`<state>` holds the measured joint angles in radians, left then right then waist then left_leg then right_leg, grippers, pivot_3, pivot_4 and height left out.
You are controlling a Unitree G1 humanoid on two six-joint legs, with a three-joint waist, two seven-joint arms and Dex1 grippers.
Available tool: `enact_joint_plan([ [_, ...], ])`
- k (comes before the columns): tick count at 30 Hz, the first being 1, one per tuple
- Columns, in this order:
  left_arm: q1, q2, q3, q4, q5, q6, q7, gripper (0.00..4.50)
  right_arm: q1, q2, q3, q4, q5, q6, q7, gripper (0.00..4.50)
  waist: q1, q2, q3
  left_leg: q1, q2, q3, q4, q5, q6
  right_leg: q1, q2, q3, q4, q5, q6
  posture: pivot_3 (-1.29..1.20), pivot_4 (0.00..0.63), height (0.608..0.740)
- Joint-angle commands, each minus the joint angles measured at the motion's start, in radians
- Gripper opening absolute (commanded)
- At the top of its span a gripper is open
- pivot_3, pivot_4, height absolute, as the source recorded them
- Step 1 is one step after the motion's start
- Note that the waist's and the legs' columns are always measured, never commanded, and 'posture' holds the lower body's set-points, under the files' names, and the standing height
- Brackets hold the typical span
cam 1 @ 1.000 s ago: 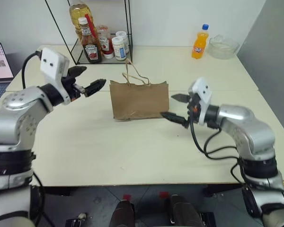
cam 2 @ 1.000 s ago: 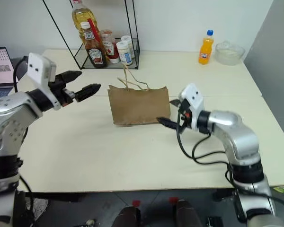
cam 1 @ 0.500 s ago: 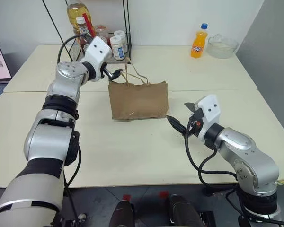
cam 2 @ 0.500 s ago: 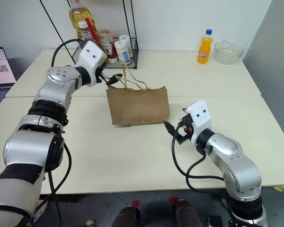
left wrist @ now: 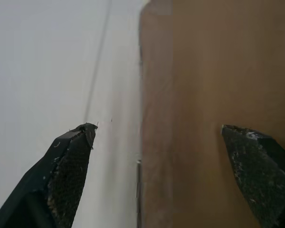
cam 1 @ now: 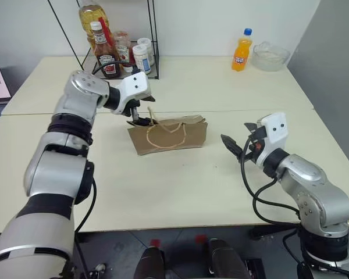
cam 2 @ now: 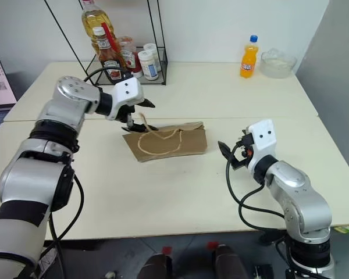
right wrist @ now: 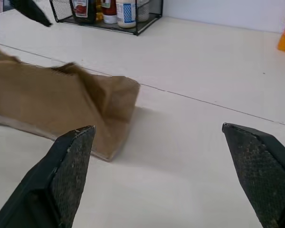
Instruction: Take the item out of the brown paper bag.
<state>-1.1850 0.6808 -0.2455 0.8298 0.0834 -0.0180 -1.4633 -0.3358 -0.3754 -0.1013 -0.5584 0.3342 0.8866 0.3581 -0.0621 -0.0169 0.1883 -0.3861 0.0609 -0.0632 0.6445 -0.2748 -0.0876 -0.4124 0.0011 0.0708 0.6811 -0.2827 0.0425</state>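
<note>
Plain paper bag, no writing

We saw the brown bag (cam 1: 167, 134) lying unmarked on the table (cam 1: 180, 180); our left gripper (cam 1: 141, 114) gaped at its top edge, our right gripper (cam 1: 239, 141) hung open, empty.

A wide, pale cream table (cam 1: 180, 192) made of sections joined at thin seams is carrying everything. Near its middle, a small kraft-brown paper bag (cam 1: 168, 135) is lying tipped over on its side, its thin tan loop handles resting across its upper face. At the far left, a black wire rack (cam 1: 123, 68) is standing on the tabletop. Toward the far right corner, an orange soda bottle with a blue cap (cam 1: 240, 51) is standing upright, just beside a clear glass bowl (cam 1: 271, 56).
</note>
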Motion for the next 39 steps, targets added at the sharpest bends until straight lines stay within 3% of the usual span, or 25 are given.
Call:
enact_joint_plan([
  [1,0.128,0.076,0.029,-0.34,-0.084,0.17,-0.099,4.5,-0.019,-0.02,-0.029,0.023,0.013,-0.051,0.022,4.49,-0.005,0.0,0.0,0.0,0.0,0.0,0.0,0.0,0.0,0.0,0.0,0.0,0.0,0.0,0.0,0.0,0.15,0.74],
  [5,0.312,0.164,0.058,-0.722,-0.173,0.388,-0.119,4.5,-0.035,-0.033,-0.026,0.085,0.009,-0.089,0.036,4.49,-0.006,0.0,0.0,0.0,0.001,0.0,0.0,0.0,0.0,0.0,0.0,0.0,0.001,0.0,0.0,0.0,0.15,0.74],
  [10,0.407,0.196,0.097,-0.913,-0.215,0.466,-0.032,4.5,-0.059,-0.033,-0.012,0.146,0.003,-0.128,0.044,4.49,0.004,0.0,0.0,0.002,0.001,0.0,0.002,0.0,0.0,0.002,0.001,0.0,0.001,0.0,0.0,0.0,0.15,0.74],
  [15,0.432,0.199,0.141,-0.96,-0.236,0.336,0.019,4.5,-0.043,-0.084,0.034,0.135,0.042,-0.122,0.144,4.49,0.006,0.0,0.0,0.002,0.001,0.0,0.002,0.0,0.0,0.002,0.001,0.0,0.001,0.0,0.001,0.0,0.15,0.74],
  [23,0.73,0.29,0.135,-1.1,-0.288,0.088,-0.084,4.5,0.072,-0.286,0.087,0.035,0.166,-0.09,0.408,4.49,0.008,0.0,0.0,0.001,0.002,0.0,0.0,0.0,0.001,0.001,0.001,0.0,-0.001,-0.001,-0.002,0.0,0.15,0.74],
  [30,0.811,0.146,0.042,-0.999,-0.165,-0.103,0.078,4.5,0.113,-0.34,0.109,0.071,0.167,-0.14,0.479,4.49,0.015,-0.001,0.0,0.004,0.002,0.001,0.004,0.0,0.002,0.005,0.002,0.001,-0.001,0.0,0.003,0.0,0.15,0.74],
  [36,0.81,0.032,0.009,-0.929,-0.137,-0.027,0.203,4.5,0.142,-0.351,0.141,0.073,0.133,-0.185,0.484,4.49,0.015,-0.001,0.0,0.004,0.002,0.0,0.004,0.0,0.002,0.006,0.002,0.001,-0.001,0.0,0.001,0.0,0.15,0.74],
  [39,0.811,0.004,0.035,-0.955,-0.211,0.105,0.227,3.87,0.177,-0.388,0.175,0.063,0.079,-0.268,0.516,4.5,0.018,-0.001,0.0,0.004,0.002,0.0,0.004,0.0,0.002,0.006,0.002,0.001,-0.001,0.0,0.001,0.0,0.15,0.74],
])
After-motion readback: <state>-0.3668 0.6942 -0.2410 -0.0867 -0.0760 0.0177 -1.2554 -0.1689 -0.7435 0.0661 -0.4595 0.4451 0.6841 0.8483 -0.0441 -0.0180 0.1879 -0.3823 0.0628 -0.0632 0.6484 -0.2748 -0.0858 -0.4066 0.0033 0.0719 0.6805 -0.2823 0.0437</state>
